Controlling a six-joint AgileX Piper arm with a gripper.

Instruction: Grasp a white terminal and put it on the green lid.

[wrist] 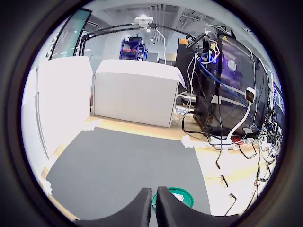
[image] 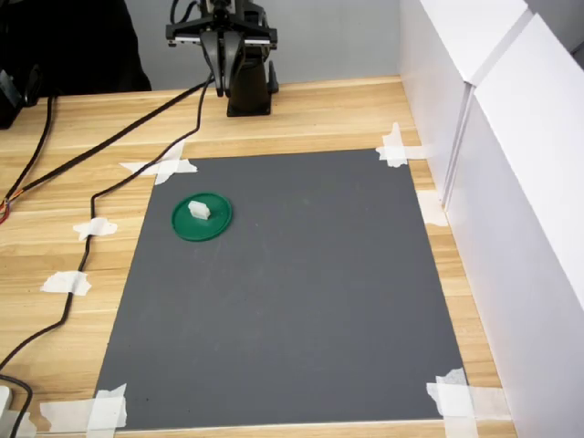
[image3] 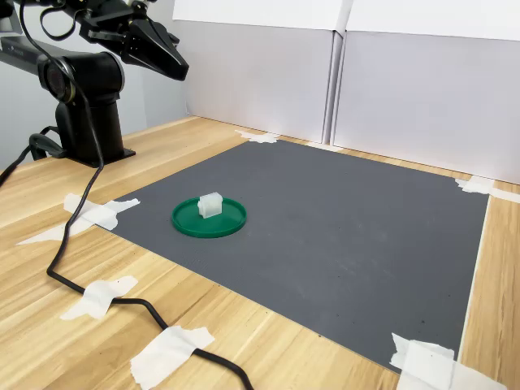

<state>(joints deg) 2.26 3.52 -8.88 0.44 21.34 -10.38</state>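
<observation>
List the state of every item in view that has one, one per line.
white terminal: resting on the green lid, not held.
green lid: flat on the grey mat, near one corner.
gripper: raised near the arm's base, empty, jaws shut.
grey mat: taped down at its corners.
black cable: taped to the table.

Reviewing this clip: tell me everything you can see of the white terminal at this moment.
The white terminal is a tiny whitish, slightly translucent block that looks like plastic, roughly rectangular with an uneven, stepped top. It sits on the green lid, a little off the disc's centre, inside the rim, in both exterior views. Only the lid touches it. The gripper is raised back near the arm's base, well clear of it. The wrist view shows part of the lid and part of the terminal. Finer details are too small to tell.
</observation>
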